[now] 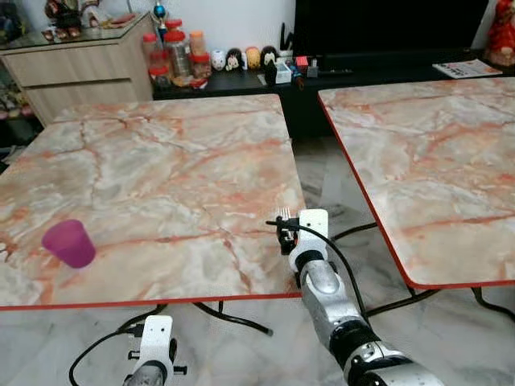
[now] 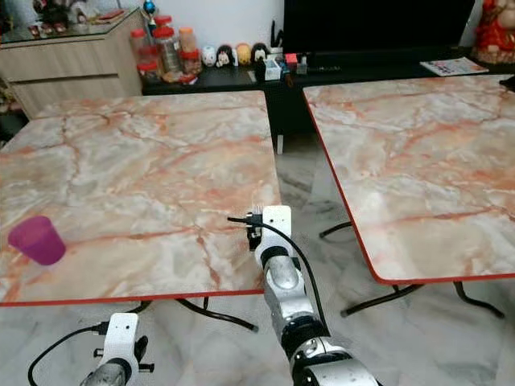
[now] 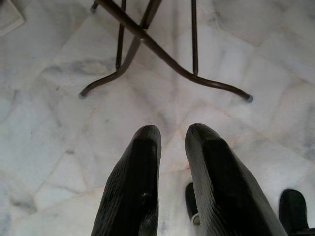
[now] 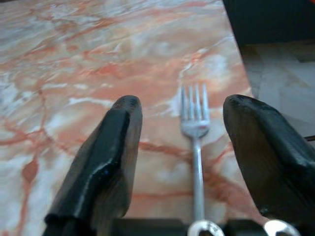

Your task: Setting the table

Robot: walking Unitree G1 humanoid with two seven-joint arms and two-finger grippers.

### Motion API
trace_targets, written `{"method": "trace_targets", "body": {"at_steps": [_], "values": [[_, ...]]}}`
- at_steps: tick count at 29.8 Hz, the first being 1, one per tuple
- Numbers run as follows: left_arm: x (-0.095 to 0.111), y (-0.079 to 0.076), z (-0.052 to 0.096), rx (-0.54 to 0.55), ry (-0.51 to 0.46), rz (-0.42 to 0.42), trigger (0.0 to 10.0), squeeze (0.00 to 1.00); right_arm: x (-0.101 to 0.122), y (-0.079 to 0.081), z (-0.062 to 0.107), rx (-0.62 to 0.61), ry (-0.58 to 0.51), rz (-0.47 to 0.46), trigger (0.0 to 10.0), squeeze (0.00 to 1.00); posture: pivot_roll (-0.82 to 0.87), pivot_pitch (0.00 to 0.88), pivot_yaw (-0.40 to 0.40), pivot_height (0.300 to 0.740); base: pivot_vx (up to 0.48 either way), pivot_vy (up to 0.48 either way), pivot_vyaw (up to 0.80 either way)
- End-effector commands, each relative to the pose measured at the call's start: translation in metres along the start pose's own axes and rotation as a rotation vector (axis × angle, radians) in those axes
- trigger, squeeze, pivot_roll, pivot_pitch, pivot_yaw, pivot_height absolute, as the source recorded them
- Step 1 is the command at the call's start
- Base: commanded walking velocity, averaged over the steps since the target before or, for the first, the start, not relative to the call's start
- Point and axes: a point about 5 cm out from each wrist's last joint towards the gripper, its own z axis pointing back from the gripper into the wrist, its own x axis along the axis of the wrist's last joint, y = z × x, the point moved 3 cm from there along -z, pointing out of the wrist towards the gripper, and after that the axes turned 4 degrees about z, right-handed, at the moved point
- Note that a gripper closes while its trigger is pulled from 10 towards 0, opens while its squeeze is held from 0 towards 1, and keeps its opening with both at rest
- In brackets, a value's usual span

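Observation:
A silver fork [image 4: 195,128] lies on the marble table [image 1: 169,153] near its front right corner, tines pointing away from me. My right gripper [image 4: 184,105] hovers low over it, open, one black finger on each side of the fork and neither touching it. In the head view the fork's tines [image 1: 282,215] poke out just beyond the right wrist [image 1: 310,237]. A purple cup [image 1: 70,243] stands upright at the table's front left. My left gripper [image 3: 172,135] hangs below the table edge above the floor, fingers nearly together and holding nothing.
A second marble table [image 1: 426,161] stands to the right, with a gap of tiled floor between the two. Behind are a dark low cabinet with jars and figurines [image 1: 209,60] and a wooden sideboard [image 1: 72,68]. Table legs [image 3: 162,54] cross the floor under the left arm.

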Motion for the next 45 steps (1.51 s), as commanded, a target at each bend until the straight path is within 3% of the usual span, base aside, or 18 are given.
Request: {"method": "trace_targets", "body": {"at_steps": [1,15,23,34,39,43,44,45], "values": [[-0.003,0.003,0.001,-0.002,0.011,-0.007,10.0,0.00,-0.002,0.004,-0.001,0.011,0.029,0.030,10.0,0.00,0.01,0.000,0.058,0.740,0.000,0.000,0.00],[-0.006,-0.003,0.001,-0.016,0.027,0.012,10.0,0.00,-0.008,-0.004,-0.002,-0.048,0.088,0.064,10.0,0.00,0.00,0.000,0.052,0.740,0.000,0.000,0.00],[-0.009,-0.004,0.002,-0.019,0.037,0.018,10.0,0.00,-0.016,-0.001,-0.003,-0.054,0.182,0.025,10.0,0.00,0.01,0.000,0.050,0.740,0.000,0.000,0.00],[-0.009,-0.005,0.002,-0.029,0.044,0.029,10.0,0.00,-0.014,0.000,-0.005,-0.059,0.195,0.015,10.0,0.00,0.01,0.000,0.048,0.740,0.000,0.000,0.00],[-0.011,-0.008,0.002,-0.048,0.055,0.032,10.0,0.00,-0.027,-0.002,-0.001,-0.073,0.276,0.059,10.0,0.00,0.01,0.000,0.049,0.740,0.000,0.000,0.00],[-0.012,-0.009,0.002,-0.054,0.059,0.032,10.0,0.00,-0.035,-0.003,0.002,-0.080,0.319,0.018,10.0,0.00,0.01,0.000,0.051,0.740,0.000,0.000,0.00],[-0.012,-0.009,0.002,-0.055,0.059,0.032,10.0,0.00,-0.036,-0.002,0.002,-0.076,0.321,0.014,7.2,0.00,0.01,0.000,0.052,0.740,0.000,0.000,0.00],[-0.012,-0.009,0.002,-0.056,0.060,0.032,10.0,0.00,-0.036,-0.002,0.002,-0.073,0.323,0.013,3.1,0.00,0.01,0.000,0.052,0.740,0.000,0.000,0.00]]}}
